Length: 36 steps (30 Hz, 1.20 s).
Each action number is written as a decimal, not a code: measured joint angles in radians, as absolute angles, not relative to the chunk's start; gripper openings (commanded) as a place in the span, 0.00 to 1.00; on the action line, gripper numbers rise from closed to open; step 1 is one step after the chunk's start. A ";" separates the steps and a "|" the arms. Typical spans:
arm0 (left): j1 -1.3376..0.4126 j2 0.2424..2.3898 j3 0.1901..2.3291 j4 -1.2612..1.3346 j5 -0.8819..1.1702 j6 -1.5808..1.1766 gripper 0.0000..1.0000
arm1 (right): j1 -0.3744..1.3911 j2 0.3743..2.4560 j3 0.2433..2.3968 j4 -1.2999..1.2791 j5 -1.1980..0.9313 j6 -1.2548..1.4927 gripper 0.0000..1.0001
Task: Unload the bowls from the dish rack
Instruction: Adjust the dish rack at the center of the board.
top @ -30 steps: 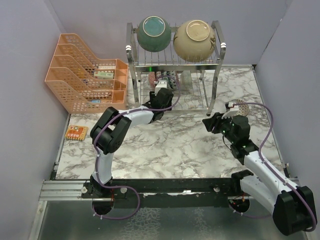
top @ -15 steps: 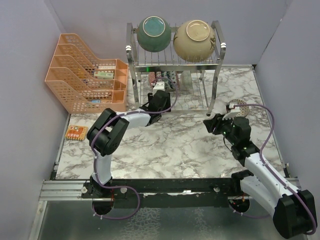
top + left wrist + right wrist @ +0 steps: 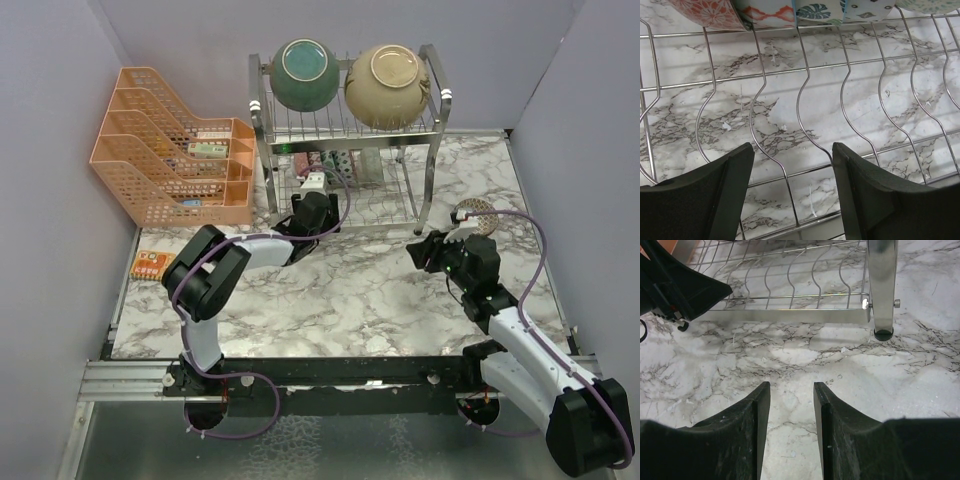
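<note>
orange mesh organizer (image 3: 170, 150): back-left on marble table (image 3: 350, 290) | orange patterned packet (image 3: 151, 265): left edge | round perforated disc (image 3: 475, 213): right side

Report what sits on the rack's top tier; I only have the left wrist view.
Observer: Two large bowls rest up there, a teal bowl on the left and a cream bowl on the right.
Operator: Give me the right gripper's position.
Observer: The right gripper is open and empty over the marble table, just in front of the dish rack, near its front right leg.
Operator: Say what stands left of the rack.
Observer: An orange mesh organizer stands there, against the left wall.
</note>
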<state>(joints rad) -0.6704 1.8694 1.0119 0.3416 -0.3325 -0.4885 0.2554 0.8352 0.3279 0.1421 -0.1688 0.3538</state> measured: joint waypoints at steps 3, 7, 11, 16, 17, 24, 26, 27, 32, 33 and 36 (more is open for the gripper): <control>-0.678 1.845 0.971 0.368 -0.331 -0.490 0.68 | 0.255 0.837 0.328 0.143 -0.169 0.354 0.40; -0.694 1.807 0.920 0.388 -0.330 -0.502 0.68 | 0.255 0.850 0.328 0.152 -0.170 0.354 0.40; -0.707 1.774 0.871 0.413 -0.330 -0.511 0.68 | 0.255 0.866 0.328 0.165 -0.170 0.354 0.40; -0.725 1.745 0.849 0.402 -0.342 -0.517 0.69 | 0.255 0.896 0.328 0.190 -0.171 0.354 0.40; -0.730 1.740 0.850 0.392 -0.348 -0.517 0.70 | 0.255 0.908 0.328 0.195 -0.171 0.354 0.40; -0.852 1.648 0.877 0.258 -0.438 -0.495 0.75 | 0.255 0.985 0.367 0.236 -0.177 0.347 0.41; -0.894 1.614 0.875 0.215 -0.445 -0.478 0.79 | 0.255 1.007 0.381 0.255 -0.177 0.339 0.41; -0.917 1.600 0.873 0.200 -0.456 -0.473 0.81 | 0.256 1.024 0.391 0.268 -0.177 0.334 0.41; -0.942 1.531 0.816 0.154 -0.464 -0.474 0.85 | 0.263 1.103 0.426 0.318 -0.174 0.309 0.41; -0.942 1.515 0.796 0.146 -0.464 -0.476 0.85 | 0.266 1.121 0.431 0.329 -0.173 0.308 0.41; -0.946 1.457 0.717 0.155 -0.464 -0.477 0.84 | 0.287 1.176 0.448 0.368 -0.167 0.308 0.41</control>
<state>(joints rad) -0.9463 1.4570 0.7174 0.1551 -0.4644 -0.4770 0.2874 1.1763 0.4484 0.3676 -0.1673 0.3077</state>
